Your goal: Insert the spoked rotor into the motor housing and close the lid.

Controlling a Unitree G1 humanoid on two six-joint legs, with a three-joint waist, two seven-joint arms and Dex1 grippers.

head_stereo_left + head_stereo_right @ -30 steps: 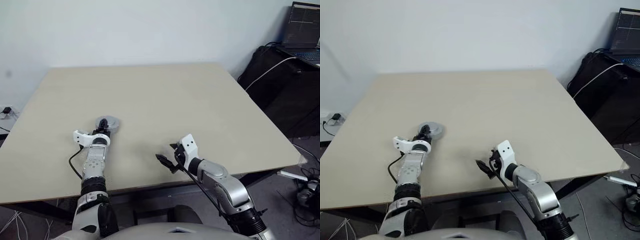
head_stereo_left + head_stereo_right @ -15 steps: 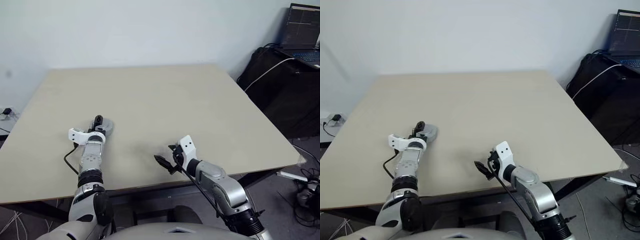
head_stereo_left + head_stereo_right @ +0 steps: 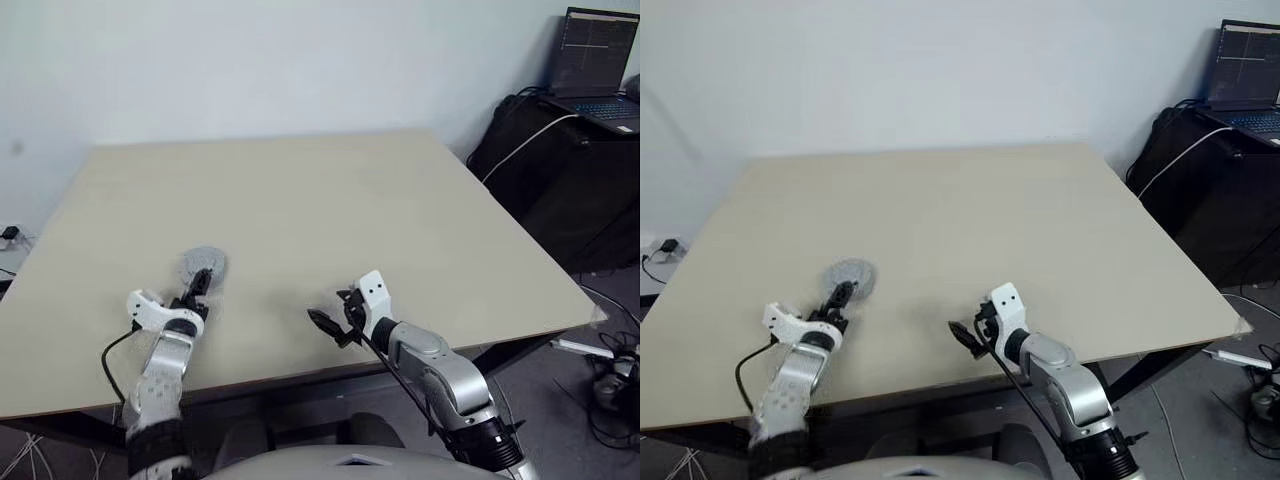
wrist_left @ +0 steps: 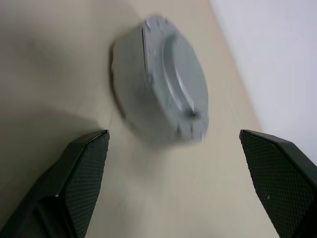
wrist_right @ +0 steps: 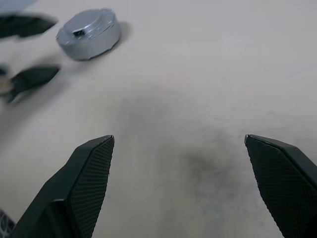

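Observation:
The gray motor housing rests on the table's near left part with the lid lying flat on top of it, smooth face and raised hub up. Whatever is inside is covered, so the spoked rotor is hidden. My left gripper is open just short of the housing on its near side, touching nothing. My right gripper hangs open over bare table at near centre, well to the right of the housing.
The beige table has its near edge close under both arms. A laptop sits on a dark stand with cables off the far right corner. A white wall runs behind the table.
My left gripper has opened, let go of the housing and drawn back toward the near edge. The housing stays put with its lid on. The right arm has held still.

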